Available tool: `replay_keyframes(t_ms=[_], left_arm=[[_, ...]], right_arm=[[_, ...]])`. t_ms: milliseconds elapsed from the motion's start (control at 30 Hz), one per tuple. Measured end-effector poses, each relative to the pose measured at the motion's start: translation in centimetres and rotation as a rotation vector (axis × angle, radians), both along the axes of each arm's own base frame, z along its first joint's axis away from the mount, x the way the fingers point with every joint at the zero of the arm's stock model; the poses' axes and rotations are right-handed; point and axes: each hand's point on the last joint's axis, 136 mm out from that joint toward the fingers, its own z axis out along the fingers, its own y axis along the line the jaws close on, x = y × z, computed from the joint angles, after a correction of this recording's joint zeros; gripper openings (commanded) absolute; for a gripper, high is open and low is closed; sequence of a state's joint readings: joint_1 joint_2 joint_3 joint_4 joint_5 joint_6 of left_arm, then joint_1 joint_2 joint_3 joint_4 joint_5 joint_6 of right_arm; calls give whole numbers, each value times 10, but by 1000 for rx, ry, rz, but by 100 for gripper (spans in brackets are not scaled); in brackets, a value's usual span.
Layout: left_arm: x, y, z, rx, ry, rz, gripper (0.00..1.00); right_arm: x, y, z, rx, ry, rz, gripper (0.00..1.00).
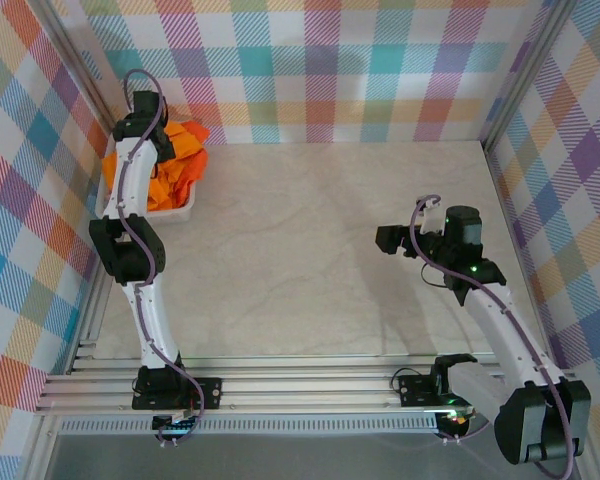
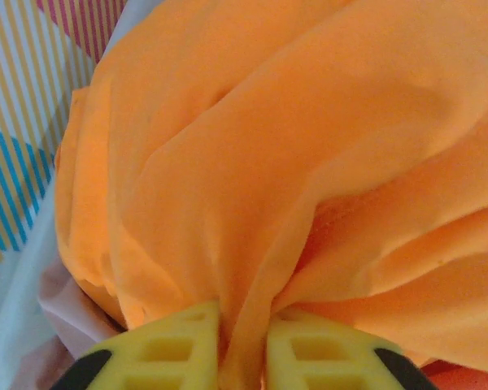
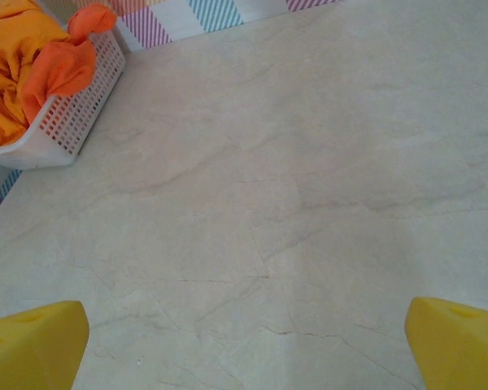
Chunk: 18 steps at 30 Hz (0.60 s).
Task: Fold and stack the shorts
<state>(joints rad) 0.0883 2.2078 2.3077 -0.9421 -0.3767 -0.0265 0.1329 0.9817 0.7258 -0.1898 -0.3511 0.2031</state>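
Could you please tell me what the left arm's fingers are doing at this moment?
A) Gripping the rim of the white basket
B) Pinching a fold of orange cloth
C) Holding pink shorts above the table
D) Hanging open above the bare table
B: in the left wrist view, the left fingers are drawn close together with a fold of the orange shorts squeezed between them.

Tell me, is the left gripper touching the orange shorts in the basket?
Touching. In the left wrist view the left gripper has its yellow jaws closed on a fold of the orange shorts.
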Motion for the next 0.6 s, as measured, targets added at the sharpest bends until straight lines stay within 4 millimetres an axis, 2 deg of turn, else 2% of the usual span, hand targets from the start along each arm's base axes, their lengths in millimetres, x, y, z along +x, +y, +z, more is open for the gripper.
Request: replay_keyframes(t_ms=[67,133,200,267,600], left_arm=[[0,0,0,-1,-2,0,0],[0,0,4,-1,-10,1,0],[-2,0,13,1,-29,1,0],[-6,-1,32,4,-67,1,0],[-43,-10,181,-23,-446,0,0]], right_arm=[[-1,1,2,2,-2,3,100],[-2,2,4,3,-6,7,99],[-3,2,5,5,-6,7,99],[-3,2,6,5,-7,7,99],[-4,7,12,25,-9,16,99]])
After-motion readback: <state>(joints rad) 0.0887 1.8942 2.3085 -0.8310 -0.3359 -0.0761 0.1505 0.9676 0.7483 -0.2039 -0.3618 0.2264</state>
